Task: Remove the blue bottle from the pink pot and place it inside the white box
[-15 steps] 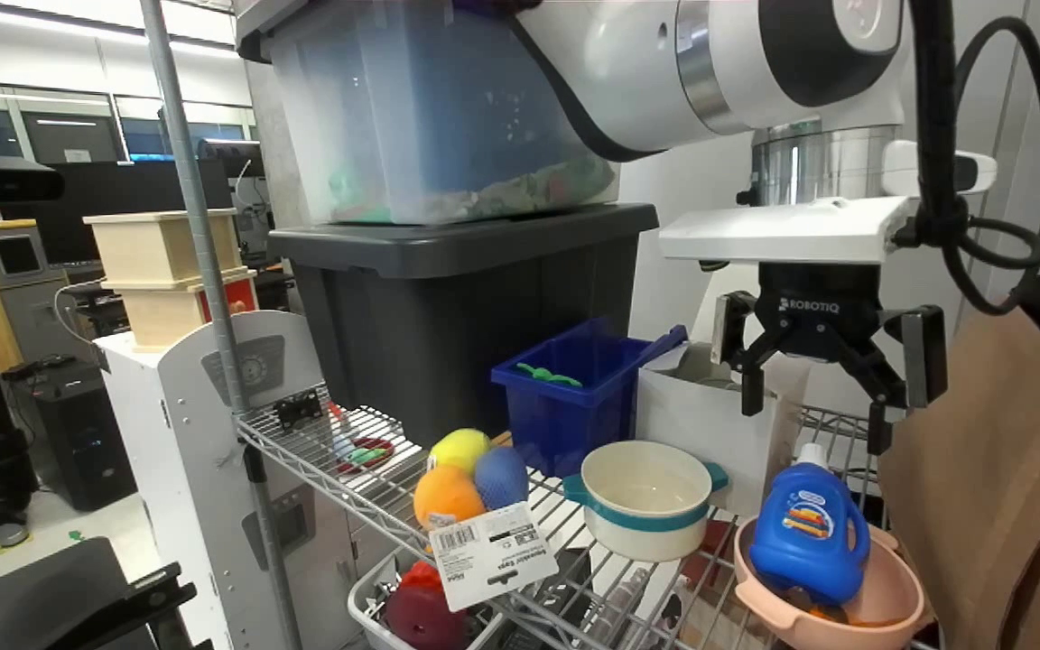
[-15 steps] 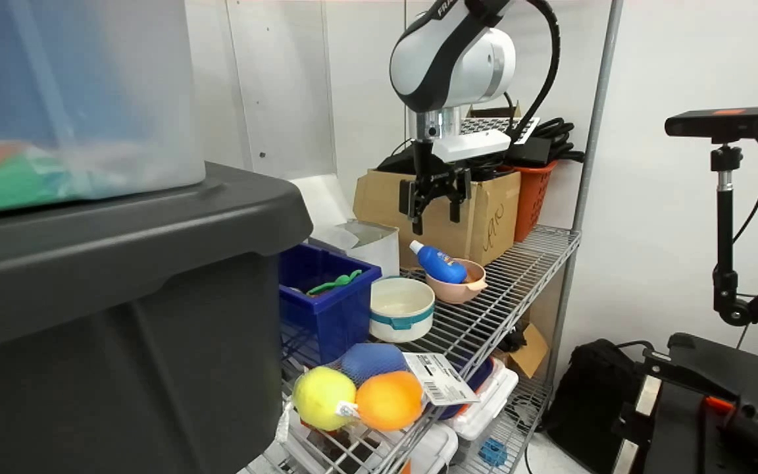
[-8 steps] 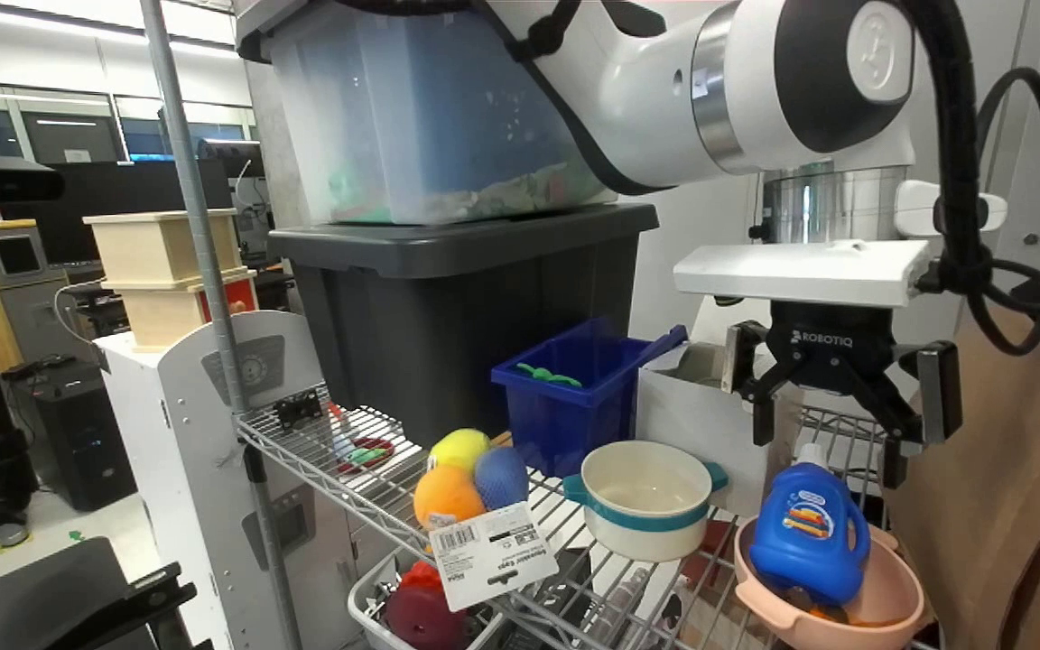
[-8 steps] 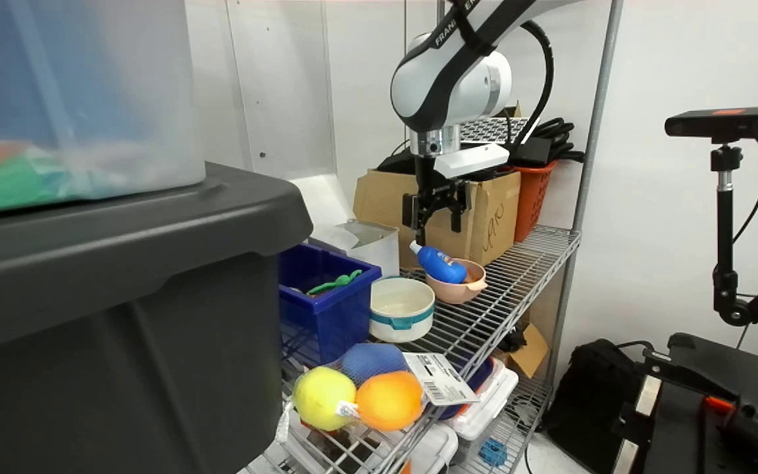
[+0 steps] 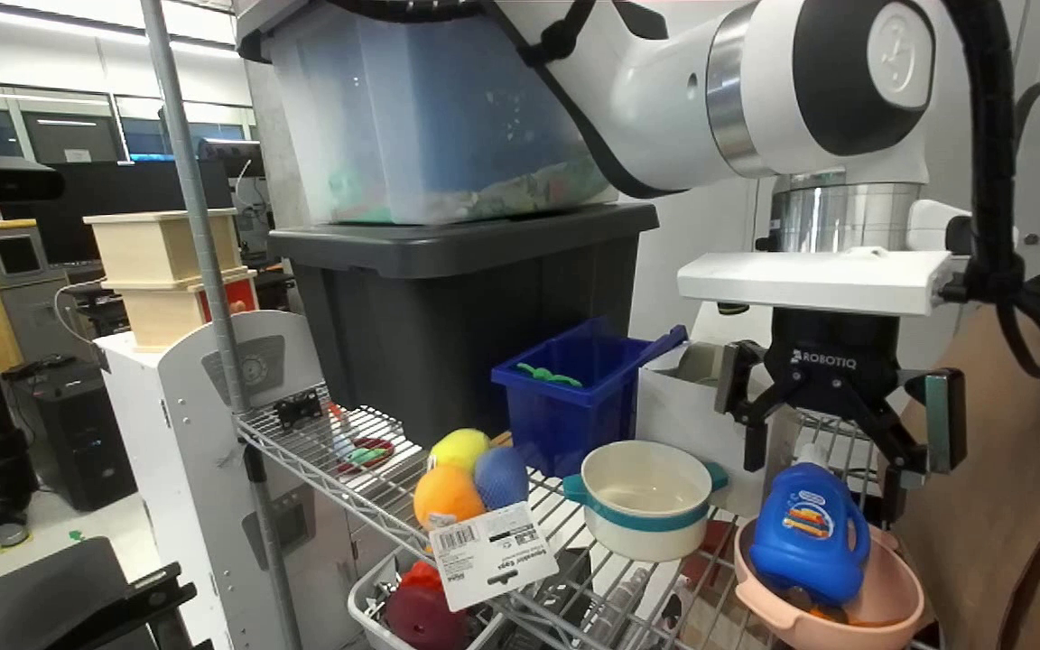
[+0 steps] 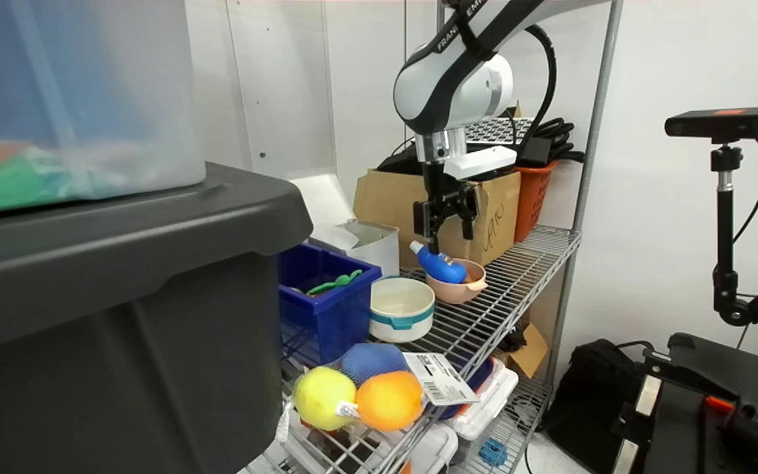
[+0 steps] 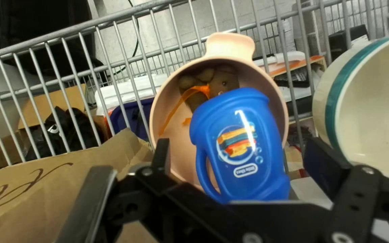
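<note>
The black Robotiq gripper (image 5: 823, 477) had come lower than a second before, its jaws spread wide near the squat bright-blue plastic bottle (image 5: 811, 542). The bottle had not moved: it leaned inside the round salmon-pink pot (image 6: 454, 293), and the white cardboard-like box (image 5: 681, 411) stood nearby.

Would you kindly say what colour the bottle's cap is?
The cap is white, clearest in an exterior view.

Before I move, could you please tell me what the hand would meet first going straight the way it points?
Most likely the blue bottle, tilted in the pink pot: the open hand points down at it, though exact depth is unclear.
</note>
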You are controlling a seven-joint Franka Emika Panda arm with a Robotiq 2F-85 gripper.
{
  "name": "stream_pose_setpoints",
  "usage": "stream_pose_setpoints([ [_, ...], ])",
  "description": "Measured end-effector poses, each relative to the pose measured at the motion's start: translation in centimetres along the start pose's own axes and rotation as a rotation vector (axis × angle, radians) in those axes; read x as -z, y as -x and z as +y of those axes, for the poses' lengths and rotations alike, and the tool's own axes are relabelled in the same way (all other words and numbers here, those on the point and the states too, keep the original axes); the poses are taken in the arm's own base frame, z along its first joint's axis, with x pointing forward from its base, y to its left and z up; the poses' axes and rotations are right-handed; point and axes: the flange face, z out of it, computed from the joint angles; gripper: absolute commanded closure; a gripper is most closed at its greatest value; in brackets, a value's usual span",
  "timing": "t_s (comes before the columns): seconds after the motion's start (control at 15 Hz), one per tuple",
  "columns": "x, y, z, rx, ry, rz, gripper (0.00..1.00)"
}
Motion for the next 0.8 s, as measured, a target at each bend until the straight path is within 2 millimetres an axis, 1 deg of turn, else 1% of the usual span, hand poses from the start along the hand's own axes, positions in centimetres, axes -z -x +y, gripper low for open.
stream_pose_setpoints([
  [0.33,-0.36,0.47,-0.32,0.016,-0.007,-0.044,0.00],
  [0.8,0.03,0.28,0.09,0.059,-0.022,-0.036,0.00],
])
